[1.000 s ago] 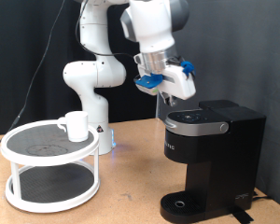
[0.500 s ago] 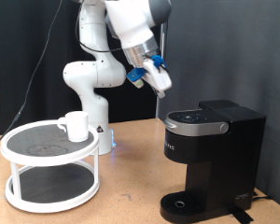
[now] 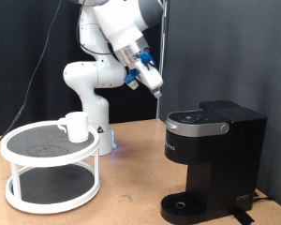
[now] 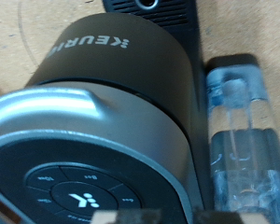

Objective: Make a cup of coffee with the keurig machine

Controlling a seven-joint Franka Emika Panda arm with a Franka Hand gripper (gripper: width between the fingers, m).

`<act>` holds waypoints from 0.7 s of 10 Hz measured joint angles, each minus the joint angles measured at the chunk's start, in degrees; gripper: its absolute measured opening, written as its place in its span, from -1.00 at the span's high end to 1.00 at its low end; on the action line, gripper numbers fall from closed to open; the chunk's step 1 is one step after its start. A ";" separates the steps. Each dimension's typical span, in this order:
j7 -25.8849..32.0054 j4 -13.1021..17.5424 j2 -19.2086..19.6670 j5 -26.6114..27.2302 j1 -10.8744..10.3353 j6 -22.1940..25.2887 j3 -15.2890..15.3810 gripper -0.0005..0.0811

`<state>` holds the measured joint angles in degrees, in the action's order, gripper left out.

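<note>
Fingers: the gripper (image 3: 152,82) is hanging in the air above the keurig machine (image 3: 212,161) and toward the exterior view's left of it, tilted down at the lid; whether the fingers are spread or clenched cannot be told, since the exterior view is too small and the wrist view is catching only blurred tips at its lower edge. Nothing is showing between them.

Blue parts: blue pieces are sitting on the gripper beside the fingers, most likely fittings of the hand itself, not something carried.

Machine: the keurig machine (image 4: 112,121) is standing on the wooden surface (image 3: 131,192) at the exterior view's right, lid down and apparently closed, its round drip base bare of any mug. The wrist view is looking down on the rounded black front, the grey-rimmed head and a ring of small button symbols, so the hand appears to be aimed at the lid and controls.

Writing: "KEURIG" is reading in pale letters across the black front in the wrist view; small lettering on the front in the exterior view is too fine to read.

Water tank: a clear reservoir (image 4: 241,140) is running along the machine's side.

Cup: the cup (image 3: 76,127) is standing upright on the top tier of a white two-tier round stand (image 3: 49,169) at the exterior view's left, well apart from the machine and the gripper, so judging by this it is not yet placed for brewing.
</note>
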<state>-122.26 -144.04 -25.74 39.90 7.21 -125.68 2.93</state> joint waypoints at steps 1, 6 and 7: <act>0.54 -2.29 -2.06 1.69 0.05 -1.07 -0.80 0.99; 5.53 -4.69 -7.96 -7.21 2.53 17.74 -8.66 0.99; 6.81 -5.06 -9.04 -7.91 3.42 18.94 -10.03 0.99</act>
<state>-115.46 -149.11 -34.78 32.00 10.63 -106.75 -7.11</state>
